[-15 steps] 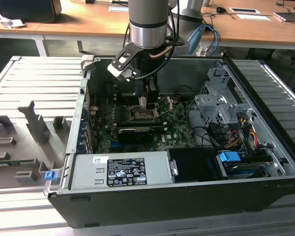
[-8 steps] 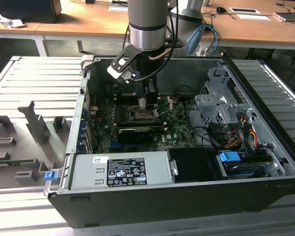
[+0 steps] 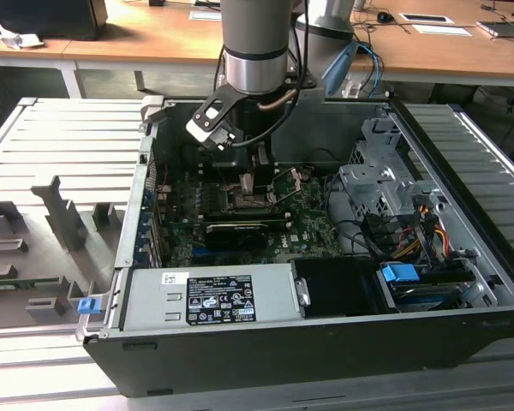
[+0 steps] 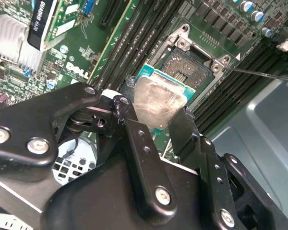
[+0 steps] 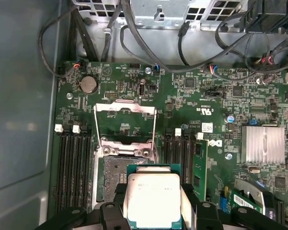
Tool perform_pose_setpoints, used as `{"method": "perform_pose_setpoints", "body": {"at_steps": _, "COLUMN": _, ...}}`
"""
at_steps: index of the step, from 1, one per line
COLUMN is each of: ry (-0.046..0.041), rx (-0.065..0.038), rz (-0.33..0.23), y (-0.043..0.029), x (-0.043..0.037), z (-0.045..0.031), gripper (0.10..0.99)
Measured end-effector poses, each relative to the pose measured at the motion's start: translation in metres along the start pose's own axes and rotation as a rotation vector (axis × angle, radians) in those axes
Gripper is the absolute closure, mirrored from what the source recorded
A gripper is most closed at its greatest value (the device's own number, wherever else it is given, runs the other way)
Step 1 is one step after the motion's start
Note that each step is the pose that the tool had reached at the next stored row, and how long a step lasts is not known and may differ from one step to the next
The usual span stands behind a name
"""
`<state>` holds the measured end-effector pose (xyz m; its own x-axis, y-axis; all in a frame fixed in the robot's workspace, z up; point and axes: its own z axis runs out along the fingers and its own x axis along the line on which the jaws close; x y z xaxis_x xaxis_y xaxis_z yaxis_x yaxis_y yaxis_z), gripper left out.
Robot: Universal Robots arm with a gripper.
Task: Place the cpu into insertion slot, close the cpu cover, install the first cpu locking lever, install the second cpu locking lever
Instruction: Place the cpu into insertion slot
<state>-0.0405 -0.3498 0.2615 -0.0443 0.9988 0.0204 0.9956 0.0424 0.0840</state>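
Cpu [image 3: 248,181], exterior view: a small pale chip pinched between the fingertips of the gripper [image 3: 249,185]. The gripper hangs from the arm [image 3: 255,51] straight down into the open computer case [image 3: 325,360], just above the insertion slot [image 3: 254,204] on the green circuit board [image 3: 308,227]. A grey power supply [image 3: 210,295] lies along the near wall, and the case rests on a ribbed grey table [image 3: 60,145]. Second wrist view: the cpu [image 4: 158,98] shows its silver top and green rim. It sits between two black fingers [image 4: 134,129], one on each opposite edge, so the gripper [image 4: 156,117] is clenched on the chip. The insertion slot [image 4: 189,64] lies past the chip, uncovered, its dark contact field showing. The chip overlaps the socket's nearest corner in the picture but is not seated in it. Long black memory slots [image 4: 129,43] run beside the socket, and a finned heat sink [image 4: 9,38] stands farther off. First wrist view: the cpu [image 5: 152,196] is framed by the gripper [image 5: 152,208], again held at two sides and partly over the open insertion slot [image 5: 113,177]. The cpu cover [image 5: 125,106] stands raised at the socket's far edge, the board visible through its window. Memory slots [image 5: 74,167] flank the socket on both sides, and black cables [image 5: 149,28] loop along the case wall beyond.
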Motion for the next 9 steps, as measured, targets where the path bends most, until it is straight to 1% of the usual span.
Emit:
{"method": "perform_pose_setpoints", "body": {"at_steps": 2, "ry": 0.0000, "rx": 0.001, "rz": 0.003, "y": -0.0001, "x": 0.0026, "z": 0.0032, "gripper": 0.561}}
{"method": "perform_pose_setpoints", "body": {"at_steps": 6, "ry": -0.0020, "rx": 0.002, "rz": 0.022, "y": -0.0011, "x": 0.0049, "z": 0.0083, "gripper": 0.561}}
{"method": "perform_pose_setpoints", "body": {"at_steps": 8, "ry": -0.0015, "rx": 0.002, "rz": 0.022, "y": -0.0036, "x": 0.0073, "z": 0.0106, "gripper": 0.561}}
{"method": "perform_pose_setpoints", "body": {"at_steps": 9, "ry": -0.0015, "rx": 0.002, "rz": 0.022, "y": -0.0064, "x": 0.0095, "z": 0.0132, "gripper": 0.561}}
